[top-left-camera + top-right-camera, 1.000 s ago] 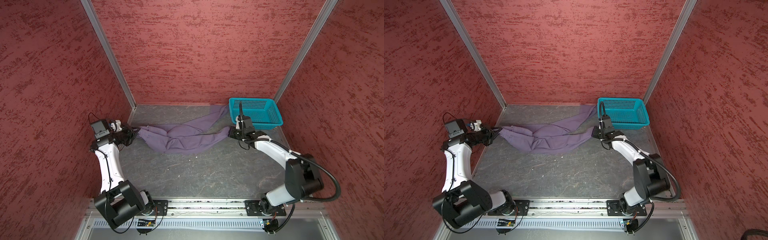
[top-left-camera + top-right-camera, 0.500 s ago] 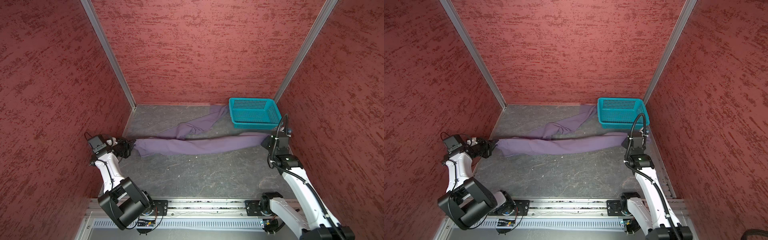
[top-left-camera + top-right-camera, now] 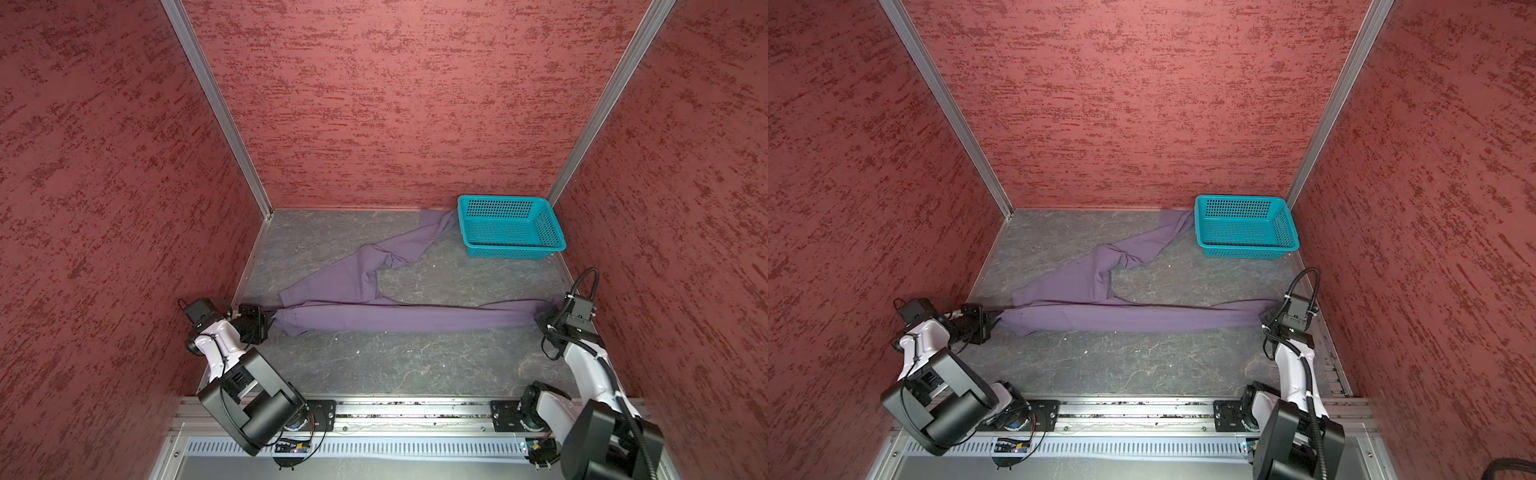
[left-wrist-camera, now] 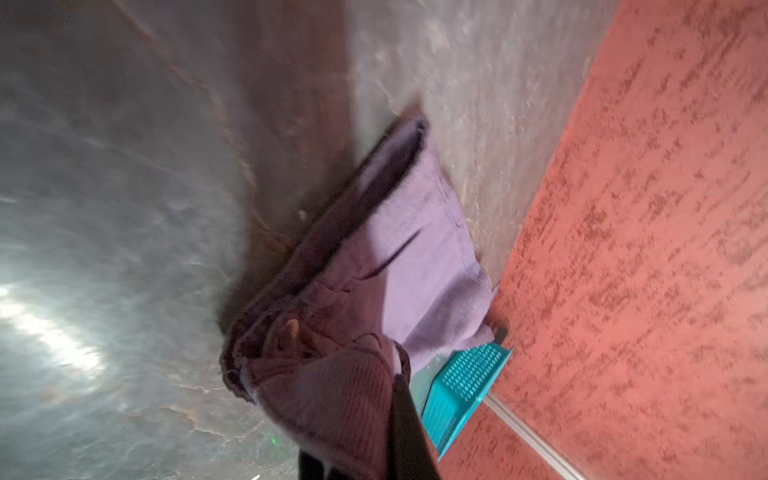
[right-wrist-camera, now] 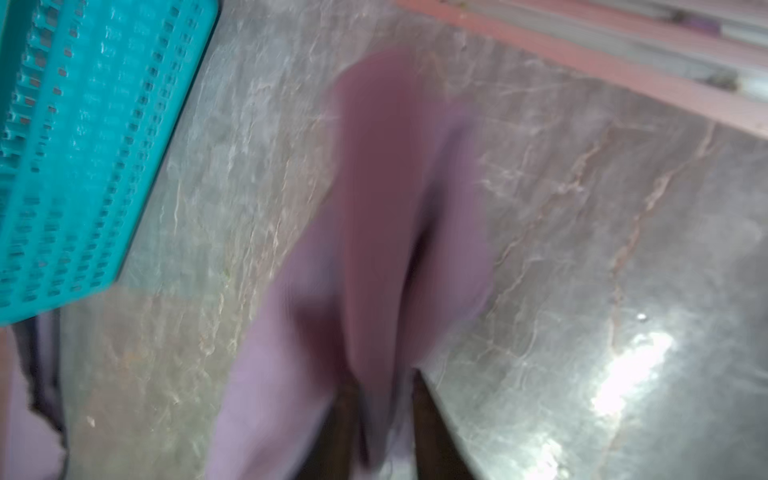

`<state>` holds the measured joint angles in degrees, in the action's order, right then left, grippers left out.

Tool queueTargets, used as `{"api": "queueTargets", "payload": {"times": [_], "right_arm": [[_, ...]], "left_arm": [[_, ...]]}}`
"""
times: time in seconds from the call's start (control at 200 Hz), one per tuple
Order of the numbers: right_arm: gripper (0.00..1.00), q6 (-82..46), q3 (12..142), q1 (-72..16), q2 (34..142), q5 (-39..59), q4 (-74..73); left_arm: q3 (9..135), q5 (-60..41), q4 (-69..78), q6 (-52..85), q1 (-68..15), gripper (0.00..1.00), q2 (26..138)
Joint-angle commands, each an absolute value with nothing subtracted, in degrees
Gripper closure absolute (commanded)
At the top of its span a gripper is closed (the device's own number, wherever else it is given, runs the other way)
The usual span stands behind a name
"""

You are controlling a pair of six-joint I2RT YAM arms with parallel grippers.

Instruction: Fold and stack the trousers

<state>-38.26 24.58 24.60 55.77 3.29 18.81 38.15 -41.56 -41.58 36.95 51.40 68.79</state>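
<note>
Trousers (image 3: pixel 395 318) are lying from nine to three o'clock, one leg ending beside the basket (image 3: pixel 507 252) at one o'clock. Left gripper (image 3: pixel 270 322) and right gripper (image 3: pixel 540 318) are meeting the ends; pinching or loose, I cannot tell. Six o'clock is lying open.

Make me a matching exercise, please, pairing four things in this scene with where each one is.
Things:
1. trousers
2. basket
3. left gripper
4. right gripper

Places:
A. at the cuff of the near leg
B. far right corner, empty
C. at the waist end
D. spread across the grey table

Pairs: 1-D, 2-B, 3-C, 4-A.
</note>
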Motion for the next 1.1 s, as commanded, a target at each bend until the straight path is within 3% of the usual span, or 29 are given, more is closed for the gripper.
{"api": "queueTargets", "payload": {"times": [0.0,0.05,0.075,0.1,0.205,0.265,0.306,0.396,0.491,0.626,0.716,0.801,0.927,1.092], "right_arm": [[0.63,-39.54,25.08,25.48,55.09,4.82,11.91],[0.63,-39.88,25.05,25.55,53.77,5.44,11.09],[0.63,-40.15,24.84,25.57,52.9,5.96,10.16],[0.62,-40.44,24.75,25.54,51.93,6.4,9.29],[0.65,-40.99,25.4,25.56,48.01,9.85,5.49],[0.7,-39.59,27.5,25.35,47.42,13.7,4.73],[0.72,-37.74,29.49,24.89,47.71,15.33,5.75],[0.74,-32.82,32.75,22.21,47.49,16.2,8.13],[0.75,-29.3,34.46,16.26,46.32,13.88,10.58],[0.76,-26.93,36.85,0.77,50.31,5.47,14.6],[0.75,-28.96,38.14,-9.42,57.68,1.86,17.41],[0.72,-29.99,39.62,-16.36,65.54,-1.0,19.87],[0.68,-31.02,41.88,-21.3,73.35,-0.86,22.83],[0.58,-31.11,43.77,-22.1,79.55,-1.61,25.27]], "left_arm": [[35.93,-38.27,-39.23,37.38,53.75,0.53,67.46],[34.62,-38.32,-38.78,38.02,53.88,0.31,66.36],[34.22,-38.3,-38.46,38.22,53.87,0.14,65.92],[34.03,-38.09,-38.49,38.44,53.88,0.11,65.6],[34.38,-37.81,-38.99,39.94,53.88,0.12,64.08],[35.49,-37.7,-40.11,40.9,53.58,0.19,62.24],[36.73,-36.58,-41.4,41.07,53.04,0.26,60.3],[41.13,-27.35,-46.16,40.44,49.68,0.54,54.39],[45.48,-17.0,-50.32,40.1,45.03,0.62,48.6],[49.23,-14.57,-52.76,39.99,44.12,0.62,48.65],[49.87,-14.96,-52.38,41.01,42.71,0.44,48.27],[50.31,-12.14,-51.33,42.02,38.44,0.38,47.87],[50.27,-9.36,-48.1,42.99,28.79,0.39,51.03],[48.53,-6.81,-42.84,45.28,16.83,0.47,59.54]]}}
